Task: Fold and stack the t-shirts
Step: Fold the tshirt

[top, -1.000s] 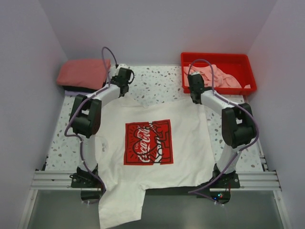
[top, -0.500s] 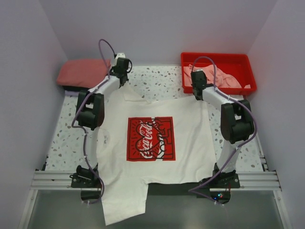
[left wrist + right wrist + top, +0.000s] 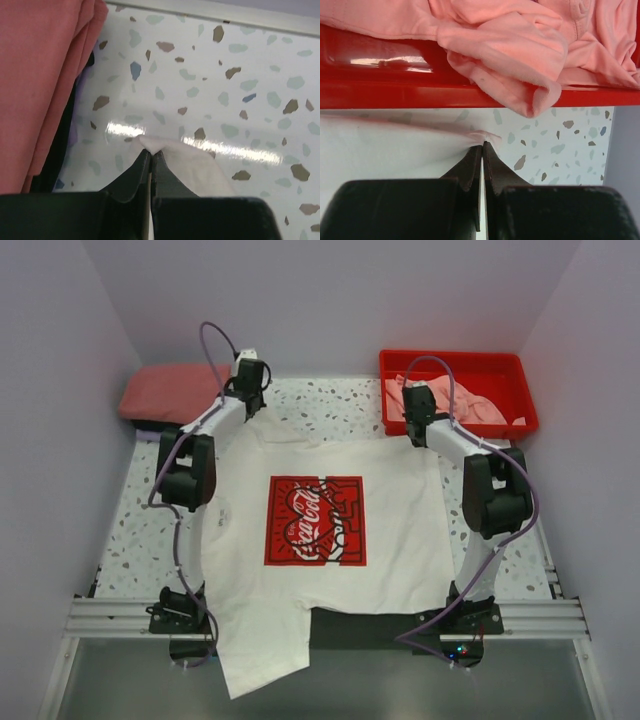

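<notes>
Top external view: the speckled table (image 3: 330,405) fills most of my frame. The white t-shirt (image 3: 400,540) lies spread flat across its middle, print side up, with the red square logo (image 3: 315,520) near the centre. One sleeve (image 3: 260,660) droops past the near edge at the lower left of the frame.

At the upper right sits the red tray (image 3: 455,360), holding crumpled light pink tees (image 3: 465,405). In the right wrist view a fold of one hangs over the tray's front wall.

At the upper left a folded salmon-red tee (image 3: 170,395) tops a stack. The left wrist view shows a black layer (image 3: 65,145) under it and a sliver of lavender (image 3: 76,131) beside that.

Both arms reach to the shirt's far edge. The left gripper (image 3: 249,398) sits at the upper-left corner of the shirt, just beside the stack. In its wrist view I see the fingers (image 3: 137,172) pressed together on a small peak of white cloth.

The right gripper (image 3: 413,430) is at the upper-right corner, just in front of the tray. Its fingers (image 3: 470,167) are likewise pinched on a tuft of the white fabric.
</notes>
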`<state>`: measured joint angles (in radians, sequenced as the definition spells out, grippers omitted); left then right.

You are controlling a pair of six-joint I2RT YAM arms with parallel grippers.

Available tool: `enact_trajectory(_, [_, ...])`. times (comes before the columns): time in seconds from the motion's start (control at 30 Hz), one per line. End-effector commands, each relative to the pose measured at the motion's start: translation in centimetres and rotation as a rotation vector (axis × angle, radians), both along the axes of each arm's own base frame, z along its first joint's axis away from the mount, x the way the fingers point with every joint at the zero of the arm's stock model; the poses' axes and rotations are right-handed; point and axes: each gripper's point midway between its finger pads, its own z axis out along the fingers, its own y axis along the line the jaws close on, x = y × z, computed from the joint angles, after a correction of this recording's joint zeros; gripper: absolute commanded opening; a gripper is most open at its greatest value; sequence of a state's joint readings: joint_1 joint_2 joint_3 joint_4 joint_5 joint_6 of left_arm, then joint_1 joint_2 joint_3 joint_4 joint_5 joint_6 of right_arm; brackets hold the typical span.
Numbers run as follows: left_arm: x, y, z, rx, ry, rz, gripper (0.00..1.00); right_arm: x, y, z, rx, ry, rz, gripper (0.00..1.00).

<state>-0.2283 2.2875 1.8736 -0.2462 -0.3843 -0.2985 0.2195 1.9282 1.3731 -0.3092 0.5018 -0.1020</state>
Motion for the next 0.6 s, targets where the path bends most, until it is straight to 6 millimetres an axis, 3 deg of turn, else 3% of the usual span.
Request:
enact_trajectory(0.0, [-1.9, 0.5, 4.8, -0.062, -0.089, 0.014, 0.0, 0.4, 0.0, 1.4, 0.002, -0.037, 0.016, 0.0])
enact_trajectory(0.07, [-3.4, 0.5, 4.2, -0.085, -0.069, 0.02, 0.0, 0.1, 0.1, 2.0, 0.006, -0.043, 0.029, 0.0])
enact_trajectory(0.1, [-4.0, 0.6, 5.3, -0.099, -0.082, 0.026, 0.0, -0.1, 0.1, 1.9, 0.013, -0.04, 0.035, 0.0])
enact_trajectory(0.23, [-6.9, 0.9, 5.4, -0.138, -0.064, 0.045, 0.0, -1.2, 0.8, 2.3, 0.056, -0.017, 0.055, 0.0])
enact_trajectory(0.27, [-8.2, 1.0, 4.3, -0.145, -0.032, 0.057, 0.0, -1.5, 0.8, 2.3, 0.065, -0.012, 0.047, 0.0])
enact_trajectory(0.3, [-8.9, 1.2, 5.4, -0.157, -0.048, 0.064, 0.0, -1.9, 0.7, 2.6, 0.069, -0.012, 0.039, 0.0])
enact_trajectory(0.57, [-17.8, 1.2, 5.6, -0.292, -0.01, 0.085, 0.0, -5.3, 0.1, 3.5, 0.097, -0.022, -0.004, 0.0])
